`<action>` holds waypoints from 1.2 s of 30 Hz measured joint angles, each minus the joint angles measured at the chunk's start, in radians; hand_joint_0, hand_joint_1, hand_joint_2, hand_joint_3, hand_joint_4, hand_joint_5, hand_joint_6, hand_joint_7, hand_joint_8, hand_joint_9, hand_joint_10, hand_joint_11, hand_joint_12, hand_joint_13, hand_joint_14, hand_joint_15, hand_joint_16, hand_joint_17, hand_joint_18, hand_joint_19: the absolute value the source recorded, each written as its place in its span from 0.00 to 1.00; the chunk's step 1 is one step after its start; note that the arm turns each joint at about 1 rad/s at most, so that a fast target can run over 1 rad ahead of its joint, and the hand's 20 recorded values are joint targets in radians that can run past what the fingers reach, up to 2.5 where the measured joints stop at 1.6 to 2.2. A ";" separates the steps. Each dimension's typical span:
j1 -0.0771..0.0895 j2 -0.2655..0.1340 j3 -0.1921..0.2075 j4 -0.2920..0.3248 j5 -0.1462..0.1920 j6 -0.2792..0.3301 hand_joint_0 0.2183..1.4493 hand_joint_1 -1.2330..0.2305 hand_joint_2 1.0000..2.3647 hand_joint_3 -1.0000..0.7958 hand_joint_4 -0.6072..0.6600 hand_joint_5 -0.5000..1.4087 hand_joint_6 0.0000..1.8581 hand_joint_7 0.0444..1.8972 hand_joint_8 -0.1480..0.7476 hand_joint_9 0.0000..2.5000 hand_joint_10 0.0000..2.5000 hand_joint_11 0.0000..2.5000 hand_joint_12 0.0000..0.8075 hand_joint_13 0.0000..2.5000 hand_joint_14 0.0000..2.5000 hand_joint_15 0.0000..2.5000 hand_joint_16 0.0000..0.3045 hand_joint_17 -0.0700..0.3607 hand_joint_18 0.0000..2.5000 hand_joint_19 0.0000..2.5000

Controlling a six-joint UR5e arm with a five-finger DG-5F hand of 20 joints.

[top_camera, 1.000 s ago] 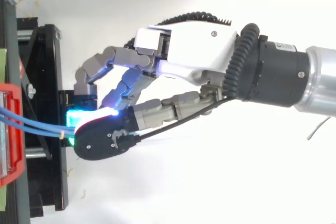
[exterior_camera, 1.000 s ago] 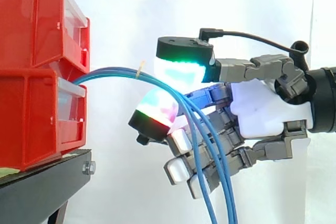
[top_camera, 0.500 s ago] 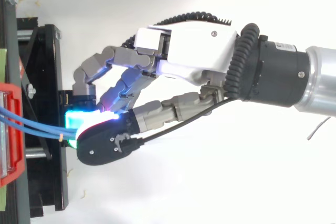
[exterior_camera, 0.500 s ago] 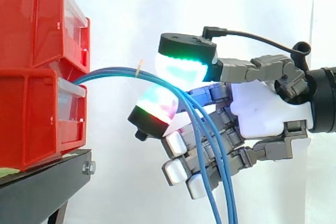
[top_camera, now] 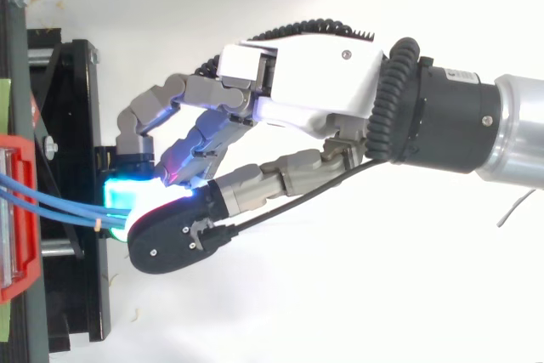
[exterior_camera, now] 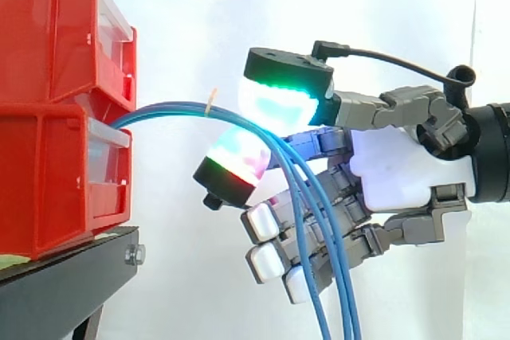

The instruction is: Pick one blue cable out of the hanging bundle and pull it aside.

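Hand first: glossy white plastic palm shell, grey jointed fingers that look like metal, and fat rounded pads with black backs. The top pad glows green and cyan. The one just under it glows pink and green with a red rim, and the smaller square pads lower down are plain white. The hand comes in level from the right with its fingers curled toward the bins.

The two big pads are pressed in on the bundle of thin, smooth blue cables, one from above and one from below, so it's pinching them, not hanging open. I can't tell if one strand or the whole lot sits in the pinch.

The cables come out of the gap between the bins, arc over to the right, pass between those pads, then drop in front of the lower fingers. I count three strands hanging there, maybe a fourth. From above I can make out two. One small tan tie sticks up off the arc.

There are two boxy red plastic bins, stacked, an upper and a lower, each with a clear front panel. They sit on one matte black stand, with the white curtain behind.
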 measured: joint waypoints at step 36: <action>0.000 0.000 -0.002 0.001 0.000 0.003 0.49 0.22 0.00 0.29 0.24 0.18 0.51 0.65 0.44 0.35 0.01 0.29 0.45 0.33 0.01 0.22 0.14 0.39 0.30 0.22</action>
